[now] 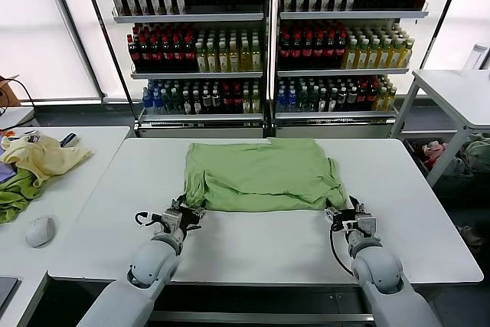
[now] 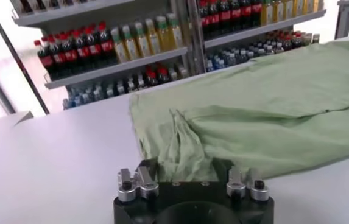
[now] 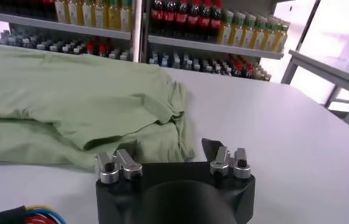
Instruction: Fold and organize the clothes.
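Observation:
The clothes are one light green shirt [image 1: 260, 174], folded flat on the white table [image 1: 253, 246], collar and print hidden. My left gripper [image 1: 186, 210] is just above the table at the shirt's near left corner. In the left wrist view a bunched fold of the shirt [image 2: 183, 152] lies between that gripper's [image 2: 184, 165] wide-set fingers. My right gripper [image 1: 342, 214] is at the near right corner. In the right wrist view the shirt's corner [image 3: 162, 137] lies between that gripper's [image 3: 171, 149] jaws. One dark finger [image 3: 212, 149] stands clear of the cloth edge.
Shelves of bottles [image 1: 268, 36] stand behind the table. A side table on the left holds a pale yellow cloth [image 1: 42, 157], a darker green cloth [image 1: 15, 193] and a white mouse [image 1: 40, 231]. Another white table [image 1: 459, 93] stands at the right.

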Tool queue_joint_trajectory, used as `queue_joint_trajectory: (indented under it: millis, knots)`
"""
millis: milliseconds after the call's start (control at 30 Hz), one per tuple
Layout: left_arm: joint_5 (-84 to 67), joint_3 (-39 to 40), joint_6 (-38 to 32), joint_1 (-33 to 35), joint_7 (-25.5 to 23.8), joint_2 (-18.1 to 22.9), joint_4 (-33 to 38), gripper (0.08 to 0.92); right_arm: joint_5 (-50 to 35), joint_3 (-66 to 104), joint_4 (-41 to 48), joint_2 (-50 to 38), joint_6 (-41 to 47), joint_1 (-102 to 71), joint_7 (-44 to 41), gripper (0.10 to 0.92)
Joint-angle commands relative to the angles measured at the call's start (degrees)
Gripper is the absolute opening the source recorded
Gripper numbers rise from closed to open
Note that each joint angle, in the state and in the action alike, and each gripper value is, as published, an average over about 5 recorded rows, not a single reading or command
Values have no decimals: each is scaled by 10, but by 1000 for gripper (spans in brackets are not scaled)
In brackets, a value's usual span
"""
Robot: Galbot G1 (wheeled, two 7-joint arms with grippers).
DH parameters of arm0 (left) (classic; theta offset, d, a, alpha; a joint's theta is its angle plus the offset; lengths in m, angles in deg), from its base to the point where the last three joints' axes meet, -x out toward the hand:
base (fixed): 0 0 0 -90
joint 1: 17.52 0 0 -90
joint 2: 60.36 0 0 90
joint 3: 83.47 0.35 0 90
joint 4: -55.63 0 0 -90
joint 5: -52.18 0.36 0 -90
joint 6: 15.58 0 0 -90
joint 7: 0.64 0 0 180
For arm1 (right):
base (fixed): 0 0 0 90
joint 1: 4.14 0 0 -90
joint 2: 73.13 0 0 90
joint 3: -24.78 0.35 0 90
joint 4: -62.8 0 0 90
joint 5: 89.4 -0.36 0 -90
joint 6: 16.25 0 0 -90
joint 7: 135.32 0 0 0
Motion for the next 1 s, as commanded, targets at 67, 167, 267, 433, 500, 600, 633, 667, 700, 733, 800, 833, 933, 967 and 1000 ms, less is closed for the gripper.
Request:
queue_joint_trajectory:
  millis: [67,167,267,433,500,600,633,667,700,733,800,833,933,967,1000]
  knots:
    - [-34,-4,20,-10,0,-1,-10,507,-28,-4,10,0,16,12,2,493]
    - [-38,-6,21,-7,-1,-4,-7,420,-35,-7,10,-2,15,13,-1,406]
    - [-40,-9,21,1,-1,-6,2,325,-42,-7,3,-6,16,7,-3,319]
    - [-42,-19,20,35,-1,-14,42,169,-47,1,-38,-17,15,-35,-5,194]
    - [-41,-24,20,56,-1,-19,66,119,-46,8,-64,-23,14,-60,-5,162]
    - [-39,-33,20,92,0,-27,106,99,-41,23,-108,-30,12,-105,-4,148]
    - [-38,-37,21,107,1,-30,121,99,-39,28,-124,-32,12,-121,-4,148]
    - [-37,-42,21,121,1,-32,135,99,-34,33,-142,-33,11,-140,-4,148]
    - [-35,-47,22,136,2,-35,149,99,-30,39,-159,-34,11,-157,-3,148]
    - [-32,-53,23,154,2,-37,166,99,-25,44,-177,-34,10,-177,-3,148]
    - [-25,-66,24,196,3,-40,202,99,-12,57,-213,-33,8,-221,-2,148]
    - [-21,-73,24,218,3,-42,221,99,-4,62,-229,-32,7,-242,-2,148]
    - [-6,-96,22,293,3,-44,274,99,30,77,-270,-26,-2,-303,-2,148]
    - [0,-104,22,317,2,-44,289,99,42,81,-282,-24,-5,-321,-2,148]
    - [5,-111,21,339,2,-44,303,99,55,84,-293,-21,-9,-338,-2,148]
